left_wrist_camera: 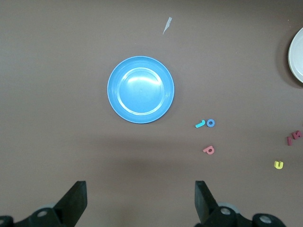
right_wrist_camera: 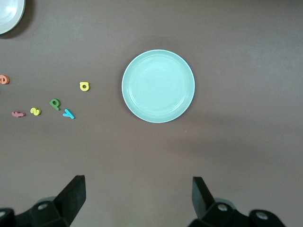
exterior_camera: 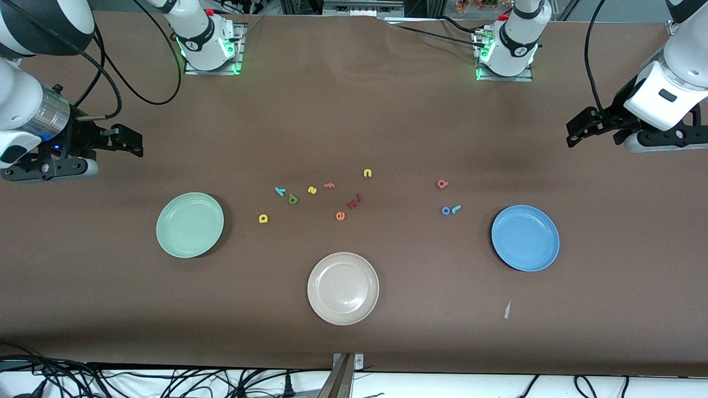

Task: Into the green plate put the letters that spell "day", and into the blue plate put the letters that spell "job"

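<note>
A brown matte sheet covers the whole bench (exterior_camera: 354,110), and along the edge nearest the front camera black cables (exterior_camera: 138,381) trail over a white floor. Three round plates lie on it: the green plate (exterior_camera: 189,224) toward the right arm's end, the blue plate (exterior_camera: 525,237) toward the left arm's end, and a beige plate (exterior_camera: 343,288) between them, nearest the camera. All three are bare. The small foam letters lie loose on the sheet, farther from the camera than the plates. The yellow a (exterior_camera: 263,218) sits closest to the green plate, with the dark green d (exterior_camera: 292,199) and the teal y (exterior_camera: 280,191) just beside each other a little farther off. Near the blue plate the blue o (exterior_camera: 446,210) and the teal j (exterior_camera: 456,208) almost touch, and the salmon b (exterior_camera: 442,184) lies apart from them, farther from the camera. A yellow n (exterior_camera: 367,173), an orange e (exterior_camera: 340,215) and other stray letters are scattered in the middle. A small pale scrap (exterior_camera: 506,309) lies nearer the camera than the blue plate. The left gripper (left_wrist_camera: 140,198) hangs in the air at its end of the bench, fingers wide and holding nothing; the right gripper (right_wrist_camera: 138,196) hangs likewise at the other end, fingers wide and empty.
</note>
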Available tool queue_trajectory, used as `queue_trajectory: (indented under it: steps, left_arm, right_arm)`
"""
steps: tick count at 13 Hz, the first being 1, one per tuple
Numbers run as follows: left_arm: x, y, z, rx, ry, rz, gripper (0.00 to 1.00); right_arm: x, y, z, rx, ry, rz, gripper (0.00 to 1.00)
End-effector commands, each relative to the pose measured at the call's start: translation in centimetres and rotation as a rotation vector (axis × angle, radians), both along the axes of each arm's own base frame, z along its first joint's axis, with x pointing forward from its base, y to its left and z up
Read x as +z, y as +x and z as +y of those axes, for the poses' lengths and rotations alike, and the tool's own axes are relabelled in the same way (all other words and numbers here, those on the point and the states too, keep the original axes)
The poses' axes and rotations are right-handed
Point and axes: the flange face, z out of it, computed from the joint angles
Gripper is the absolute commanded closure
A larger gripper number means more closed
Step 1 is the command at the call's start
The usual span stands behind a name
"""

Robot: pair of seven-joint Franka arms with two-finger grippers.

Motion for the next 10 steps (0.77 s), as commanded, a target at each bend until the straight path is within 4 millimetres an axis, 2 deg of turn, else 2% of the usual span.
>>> queue_trajectory:
  steps: [1, 10]
  left_arm:
    - [0.35, -0.04, -0.47, -0.025, -0.011, 0.007, 0.00]
    - [0.43, -0.11, -0.73, -0.029, -0.011, 0.006, 0.00]
  right_arm:
    - [0.05, -0.17, 0.11, -0.003, 0.011, -0.002, 0.00]
    - [-0.33, -0.16, 0.11, -0.003, 0.010, 0.001, 0.00]
